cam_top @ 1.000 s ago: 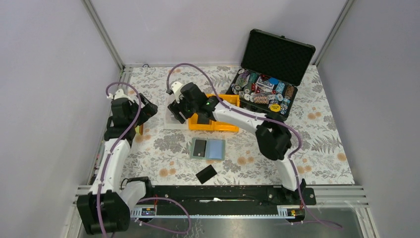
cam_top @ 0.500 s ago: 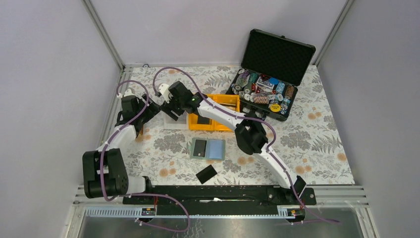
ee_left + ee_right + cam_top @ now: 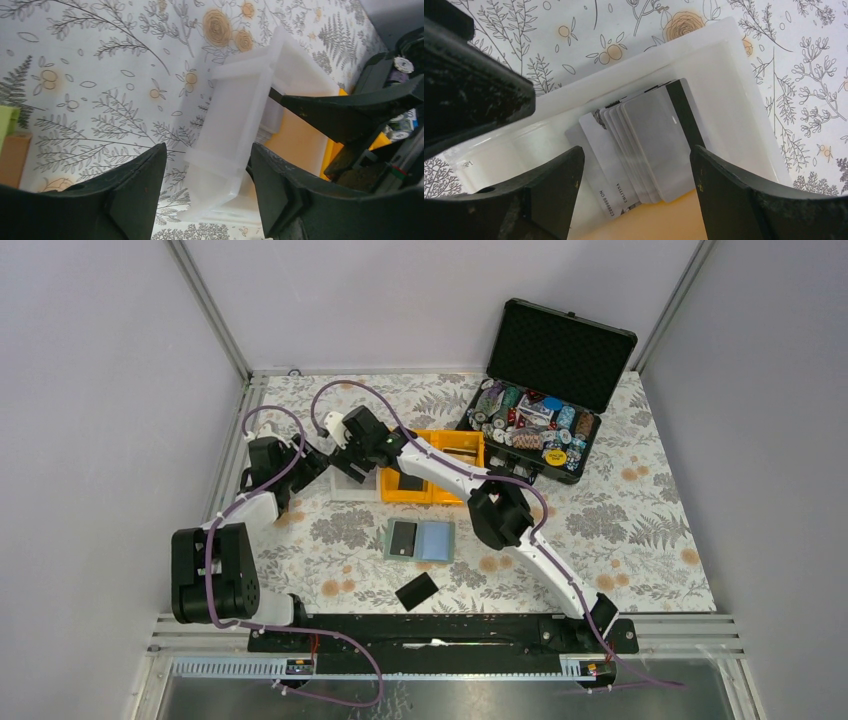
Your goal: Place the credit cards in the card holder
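The left gripper [image 3: 206, 151] straddles the end wall of the white bin [image 3: 235, 100], jaws spread, not clamped. The right gripper [image 3: 638, 151] hangs wide open over fanned silvery credit cards [image 3: 649, 140] inside that bin. The card holder [image 3: 436, 540] lies open mid-table, a black card [image 3: 403, 538] on its left page.

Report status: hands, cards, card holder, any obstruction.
Left hand open, straddling white bin wall. Right hand open above grey card stack in that bin, nothing held. Card holder open, one black card on it; second black card loose on table. No obstruction seen.
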Motion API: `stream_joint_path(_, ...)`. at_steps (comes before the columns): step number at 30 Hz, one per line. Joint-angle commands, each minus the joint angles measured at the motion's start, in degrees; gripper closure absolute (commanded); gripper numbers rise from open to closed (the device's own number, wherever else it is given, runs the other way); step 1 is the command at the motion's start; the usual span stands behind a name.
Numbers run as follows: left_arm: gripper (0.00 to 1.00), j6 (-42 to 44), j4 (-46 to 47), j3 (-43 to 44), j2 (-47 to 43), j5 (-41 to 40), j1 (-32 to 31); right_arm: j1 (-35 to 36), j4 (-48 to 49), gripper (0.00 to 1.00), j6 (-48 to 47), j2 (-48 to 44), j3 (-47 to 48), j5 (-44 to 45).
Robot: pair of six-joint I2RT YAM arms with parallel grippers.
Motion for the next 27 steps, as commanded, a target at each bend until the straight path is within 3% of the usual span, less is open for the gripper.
stream_joint_path(1, 0.36, -2.9, 9.4, 0.0, 0.7, 5.9, -0.5, -0.5, -1.9, 0.15, -1.1, 2.1, 2.3, -1.1)
stream_joint_path(8, 0.45, -3.7, 11.8, -1.2, 2.6, 7.8, -1.7, -1.6, -4.3, 0.14, -1.5, 5.0, 4.8, -2.2)
stream_joint_path(18, 0.81, -3.5, 12.0, -1.9, 3.1, 8.4, -3.4, -2.0, -8.0, 0.17, -3.0, 6.9, 6.0, -5.7)
stream_joint_path(27, 0.92, -5.5, 14.3, -5.3, 1.4, 9.3, -6.1, -1.9, -10.3, 0.29, -3.0, 5.1, 3.6, -5.3)
